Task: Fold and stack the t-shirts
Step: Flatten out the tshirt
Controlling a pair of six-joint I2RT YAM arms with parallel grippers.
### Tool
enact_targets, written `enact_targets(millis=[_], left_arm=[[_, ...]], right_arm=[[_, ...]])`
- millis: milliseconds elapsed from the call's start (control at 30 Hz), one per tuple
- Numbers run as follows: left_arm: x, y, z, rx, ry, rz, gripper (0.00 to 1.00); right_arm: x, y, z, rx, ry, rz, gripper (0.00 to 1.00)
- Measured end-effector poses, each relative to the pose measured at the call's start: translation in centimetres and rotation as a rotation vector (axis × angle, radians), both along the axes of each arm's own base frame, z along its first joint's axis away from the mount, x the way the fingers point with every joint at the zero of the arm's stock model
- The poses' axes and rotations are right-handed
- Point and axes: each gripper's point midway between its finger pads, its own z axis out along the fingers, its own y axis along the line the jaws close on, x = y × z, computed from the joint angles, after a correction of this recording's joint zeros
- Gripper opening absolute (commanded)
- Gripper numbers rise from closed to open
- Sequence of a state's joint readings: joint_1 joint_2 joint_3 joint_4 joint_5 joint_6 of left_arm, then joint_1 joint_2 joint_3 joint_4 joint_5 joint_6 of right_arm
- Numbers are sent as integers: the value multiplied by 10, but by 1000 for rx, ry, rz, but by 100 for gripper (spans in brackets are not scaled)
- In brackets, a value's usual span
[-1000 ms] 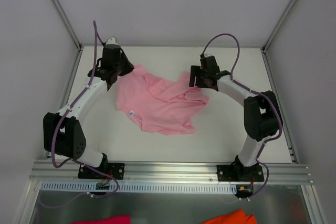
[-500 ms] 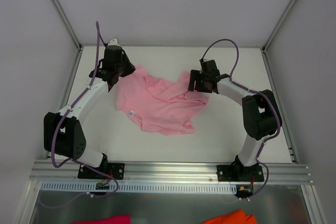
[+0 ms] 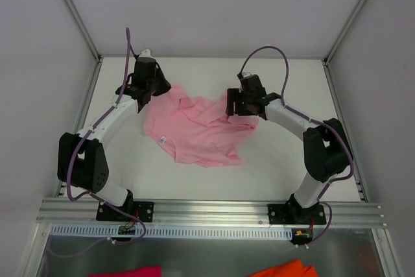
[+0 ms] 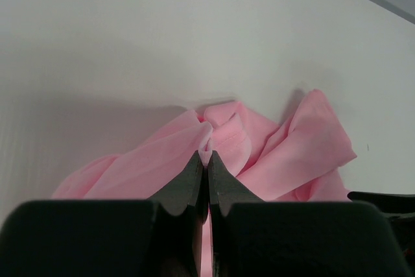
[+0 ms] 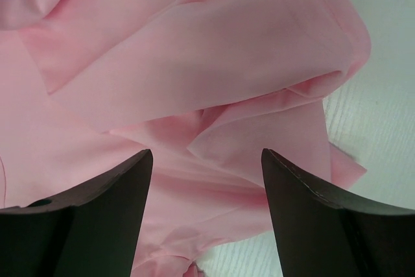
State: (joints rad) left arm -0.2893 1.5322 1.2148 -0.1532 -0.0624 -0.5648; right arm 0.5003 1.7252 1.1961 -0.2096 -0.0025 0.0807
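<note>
Right claw [image 5: 206, 157] slid inward, gaping over t-shirt [image 3: 194, 138].

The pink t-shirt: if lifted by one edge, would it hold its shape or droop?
Probably droop: the pink t-shirt lies crumpled in soft folds. It seems thin and light, since the shut left tool pinches a small ridge of it. Pushed, it would likely bunch up rather than slide whole; layers overlap below the open right tool.

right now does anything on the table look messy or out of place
Yes: the pink t-shirt lies crumpled, not flat, its far right side bunched into overlapping folds under the open right end effector. The left end effector pinches a fold at its far left edge.
</note>
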Motion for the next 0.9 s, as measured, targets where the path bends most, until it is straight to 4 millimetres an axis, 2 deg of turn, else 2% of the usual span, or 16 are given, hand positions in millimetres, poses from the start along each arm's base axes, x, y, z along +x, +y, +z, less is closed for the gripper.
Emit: enact_targets(millis=[300, 600, 767, 900], left_arm=[[0, 0, -1, 4, 2, -1, 0], [1, 2, -2, 15, 0, 1, 0], [1, 4, -2, 28, -3, 1, 0], [1, 4, -2, 33, -5, -1, 0]], right_arm=[[-2, -5, -6, -28, 15, -6, 71], [-5, -6, -43, -71, 94, -4, 69], [-4, -4, -49, -76, 104, -2, 68], [1, -1, -48, -75, 97, 4, 59]])
